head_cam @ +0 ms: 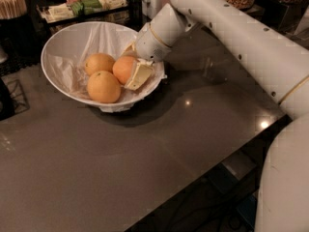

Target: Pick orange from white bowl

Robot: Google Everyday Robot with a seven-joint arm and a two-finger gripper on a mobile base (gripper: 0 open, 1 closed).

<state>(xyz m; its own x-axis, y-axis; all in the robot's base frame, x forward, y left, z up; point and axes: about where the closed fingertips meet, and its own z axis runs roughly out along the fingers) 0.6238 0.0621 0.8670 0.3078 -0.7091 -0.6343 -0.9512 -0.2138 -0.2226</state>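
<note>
The white bowl [58, 47], lined with crinkled white paper, stands at the back left of the dark table. Three round fruits lie in it. The orange [121, 67], a deeper reddish-orange, is the right-hand one. Two paler yellow-orange fruits lie beside it, one behind [99, 63] and one in front [103, 86]. My gripper [128, 69] reaches down into the bowl from the right. Its fingers straddle the orange: one cream finger [139, 75] lies against its front right side, and the other is mostly hidden behind it. The orange rests in the bowl.
My white arm [231, 37] crosses the back right of the dark table [145, 163]. A tray of packets [84, 6] and a cup of sticks [12, 4] stand behind the bowl. The table's front edge runs diagonally at the right.
</note>
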